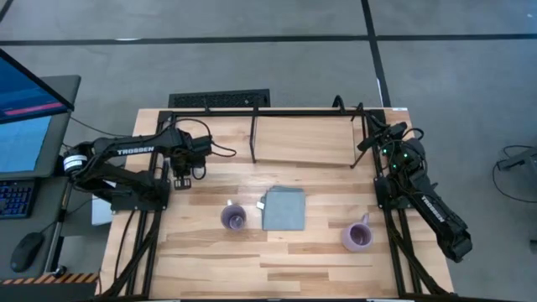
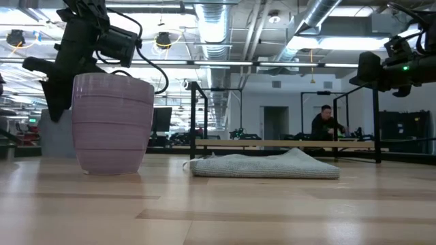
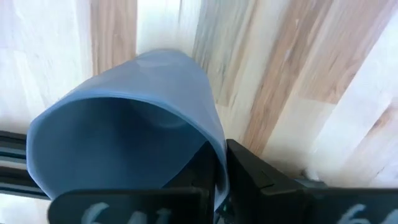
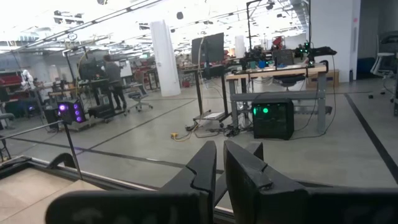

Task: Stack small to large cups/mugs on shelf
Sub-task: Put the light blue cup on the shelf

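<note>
Fingers of left gripper [image 3: 217, 180] pinch the rim of the small blue ceramic mug [image 3: 124, 143], left of high view. Right gripper [image 4: 219, 165] parked, fingers near-closed, empty. Step: blue mug grasp. Next: lift, carry to light wooden shelf [image 1: 302, 138].

"TROSSEN" on left arm [image 1: 126, 153]

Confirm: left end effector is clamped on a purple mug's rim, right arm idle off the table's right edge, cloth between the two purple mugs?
Not quite. The left end effector is clamped on the blue mug, not a purple one; the left wrist view shows it. The rest holds: the right end effector waits at the right edge, and the cloth lies between the two purple mugs.
</note>
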Motion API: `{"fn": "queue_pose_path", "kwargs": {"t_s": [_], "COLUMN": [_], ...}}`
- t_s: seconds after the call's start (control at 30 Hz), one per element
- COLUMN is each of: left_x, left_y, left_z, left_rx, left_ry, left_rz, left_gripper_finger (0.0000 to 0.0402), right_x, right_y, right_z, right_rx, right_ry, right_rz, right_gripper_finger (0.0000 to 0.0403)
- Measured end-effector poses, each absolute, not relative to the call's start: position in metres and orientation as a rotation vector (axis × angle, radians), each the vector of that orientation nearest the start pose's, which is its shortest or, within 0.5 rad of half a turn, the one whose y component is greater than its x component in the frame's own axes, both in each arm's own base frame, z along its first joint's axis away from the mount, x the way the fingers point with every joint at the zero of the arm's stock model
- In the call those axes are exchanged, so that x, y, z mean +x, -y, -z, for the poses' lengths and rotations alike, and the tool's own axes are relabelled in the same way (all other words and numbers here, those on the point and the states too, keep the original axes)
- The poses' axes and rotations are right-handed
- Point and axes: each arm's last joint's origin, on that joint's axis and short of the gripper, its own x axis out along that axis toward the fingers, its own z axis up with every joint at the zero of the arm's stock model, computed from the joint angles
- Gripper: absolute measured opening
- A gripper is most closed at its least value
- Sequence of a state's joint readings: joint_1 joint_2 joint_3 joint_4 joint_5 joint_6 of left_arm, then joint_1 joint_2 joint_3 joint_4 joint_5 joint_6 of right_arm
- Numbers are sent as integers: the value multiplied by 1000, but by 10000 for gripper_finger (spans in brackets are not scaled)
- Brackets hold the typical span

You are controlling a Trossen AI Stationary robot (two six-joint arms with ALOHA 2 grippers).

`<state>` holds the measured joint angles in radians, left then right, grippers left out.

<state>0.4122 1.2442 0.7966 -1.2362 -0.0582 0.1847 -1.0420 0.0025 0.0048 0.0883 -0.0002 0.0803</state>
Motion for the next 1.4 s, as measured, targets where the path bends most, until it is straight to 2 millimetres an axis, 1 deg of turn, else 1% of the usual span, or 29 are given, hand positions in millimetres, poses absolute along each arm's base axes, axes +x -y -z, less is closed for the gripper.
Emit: {"fn": "queue_pose_path", "kwargs": {"t_s": [0.2, 0.37, 0.57, 0.93, 1.2, 1.4], "left_x": [164, 167, 167, 170, 171, 172], "left_y": [-73, -73, -73, -75, -75, -76], "left_z": [-209, -210, -210, -210, -210, -210], "left_rx": [-187, -204, -211, -184, -201, -216], "left_ry": [-1612, -1574, -1568, -1548, -1530, -1510], "left_rz": [-244, -214, -214, -217, -216, -256], "left_gripper_finger": [10, 7, 13, 14, 15, 6], "right_x": [49, 49, 49, 49, 49, 49], "right_y": [84, 84, 84, 84, 84, 84], "right_z": [-173, -173, -172, -171, -171, -171], "right_rx": [25, 59, 87, 93, 93, 94], "right_ry": [124, 135, 139, 137, 136, 134], "right_rz": [1037, 1036, 1035, 1035, 1035, 1036], "right_gripper_finger": [55, 55, 55, 55, 55, 55]}}
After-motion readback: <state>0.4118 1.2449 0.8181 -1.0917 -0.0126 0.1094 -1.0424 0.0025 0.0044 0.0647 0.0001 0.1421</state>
